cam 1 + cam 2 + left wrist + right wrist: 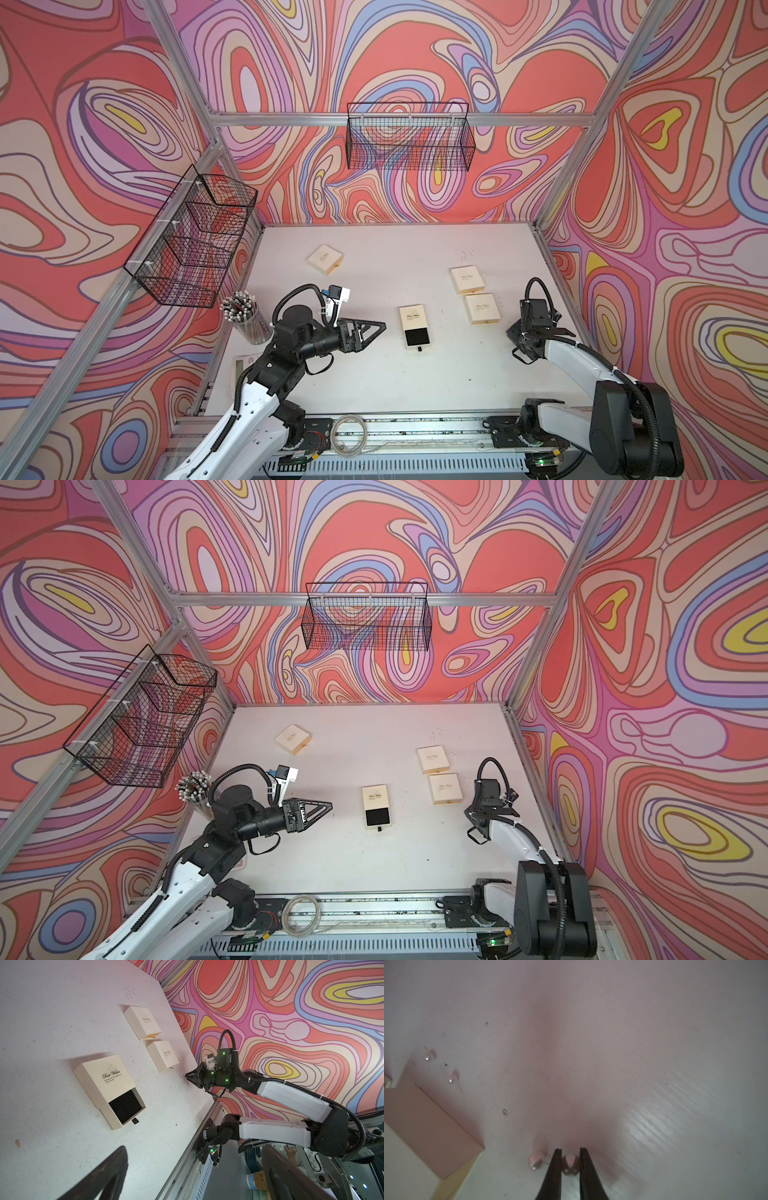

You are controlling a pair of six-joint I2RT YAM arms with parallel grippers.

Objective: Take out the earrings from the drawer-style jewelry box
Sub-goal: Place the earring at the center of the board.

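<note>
Right wrist: right fingers (pixel 553 1172) tight around one pearl earring (pixel 570 1164); left fingers (pixel 116 1159) spread.

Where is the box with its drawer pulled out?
In both top views the open box lies mid-table, just right of the left gripper, with two closed boxes farther back on its right.

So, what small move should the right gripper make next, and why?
Probably open the right gripper a little to let go of the earring. The pearl sits pinched between its jaws, close above the table, beside another earring lying there, and the open drawer looks empty.
</note>
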